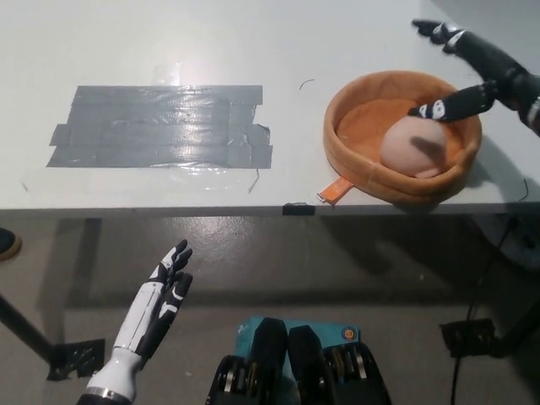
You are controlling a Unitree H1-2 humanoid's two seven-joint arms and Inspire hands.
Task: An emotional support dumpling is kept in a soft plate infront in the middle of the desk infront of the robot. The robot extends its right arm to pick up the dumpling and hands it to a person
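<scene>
The black right hand [477, 72] is reaching in from the right over the soft plate [354, 164], fingers spread wide and holding nothing, one fingertip hovering just above the dumpling [413, 145]. The dumpling is sitting inside the plate on the white desk [211, 42]. Grey tape [160, 126] is lying well to its left. The white left hand [156, 308] is hanging open below the desk edge.

No legible text, labels or signs.
</scene>
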